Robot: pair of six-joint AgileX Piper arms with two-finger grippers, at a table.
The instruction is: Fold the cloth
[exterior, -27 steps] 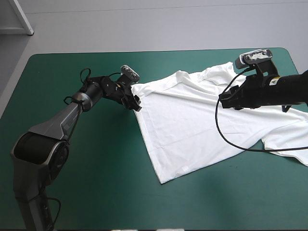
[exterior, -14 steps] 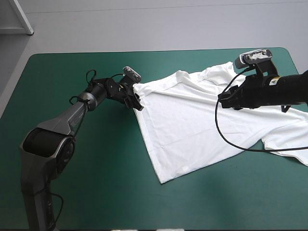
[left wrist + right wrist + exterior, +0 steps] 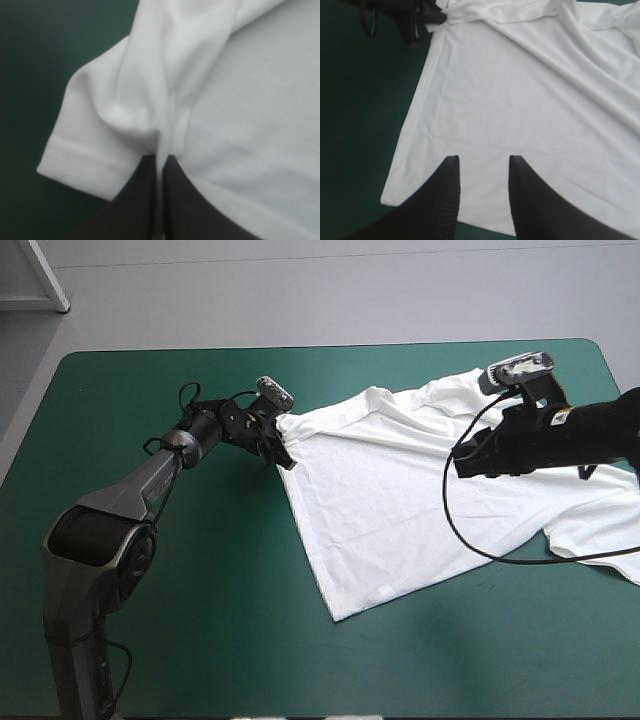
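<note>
T-shirt [image 3: 390, 500], white, lies spread mostly flat on the teal-green tabletop [image 3: 200, 640], right of the middle, with one hem corner pointing at the near edge. Farther in, the right end effector [image 3: 461, 462] hangs over the shirt's middle, its black fingers [image 3: 451, 172] spread apart above white cloth; whether they touch it cannot be told. On the shirt's left edge, the left end effector [image 3: 160, 161] is pressed all but together, pinching a raised fold of the shirt's body beside its stitched hem. Beyond both, the shirt's rumpled far part reaches toward the far edge.
</note>
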